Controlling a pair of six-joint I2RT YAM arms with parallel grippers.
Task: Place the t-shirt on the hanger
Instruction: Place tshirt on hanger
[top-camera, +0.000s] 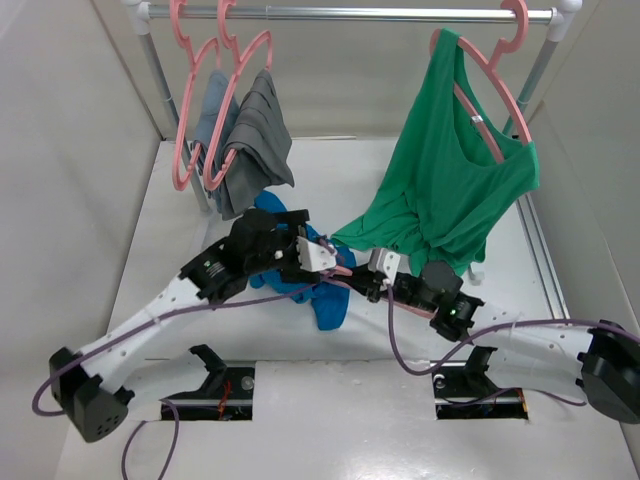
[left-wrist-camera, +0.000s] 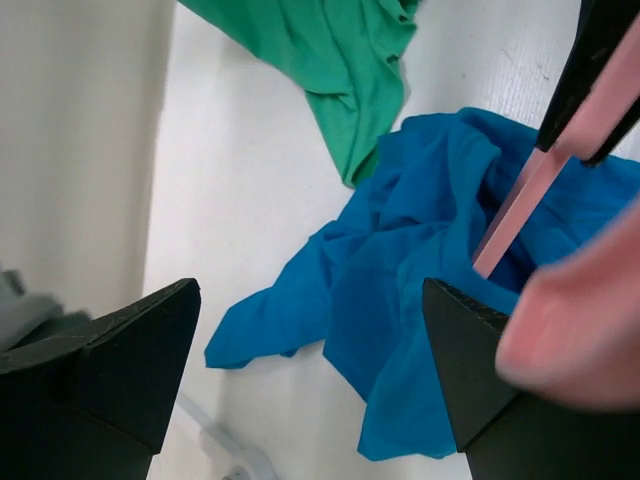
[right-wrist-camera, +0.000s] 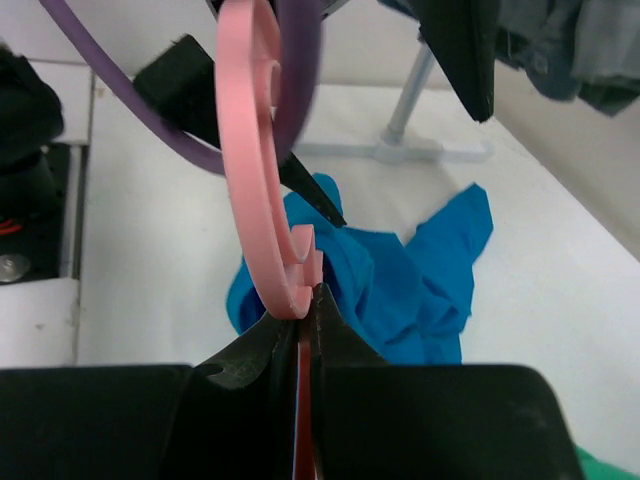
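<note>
The blue t-shirt lies crumpled on the white table in the middle; it also shows in the left wrist view and in the right wrist view. My right gripper is shut on the pink hanger at its notched shoulder and holds it above the t-shirt. In the top view the right gripper meets the left gripper over the shirt. My left gripper is open and empty, its jaws high above the shirt, with the hanger's bar just to its right.
A green sleeveless top hangs on a pink hanger at the right of the rail. Grey garments hang on pink hangers at the left. The rack's post and foot stand behind the shirt. White walls close in both sides.
</note>
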